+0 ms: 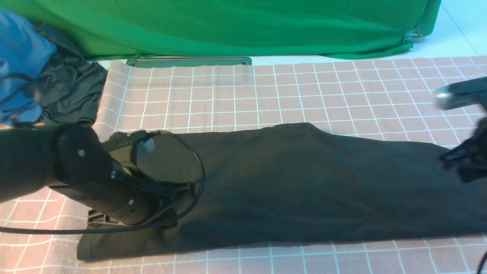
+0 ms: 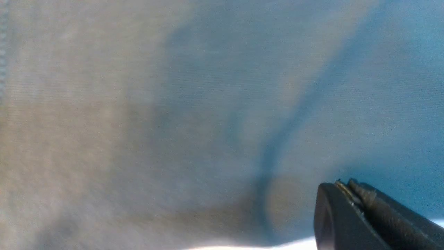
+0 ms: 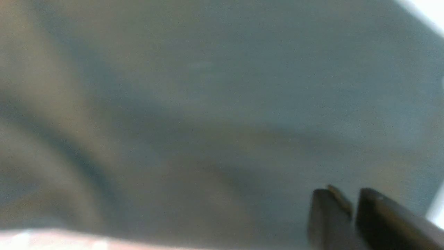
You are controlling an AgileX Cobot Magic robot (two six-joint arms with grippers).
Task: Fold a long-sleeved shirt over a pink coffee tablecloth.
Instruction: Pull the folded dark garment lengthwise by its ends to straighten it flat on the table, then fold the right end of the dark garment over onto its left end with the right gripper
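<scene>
While the long-sleeved shirt lies as one long dark band across the pink coffee tablecloth, I've got an arm at each end of it. The left gripper sits over the shirt's left end with its fingers pressed together, close to the fabric. No cloth is caught in there. The right gripper is at the right end, jaws a little apart. A blue garment and a dark garment are bunched by the far left corner.
</scene>
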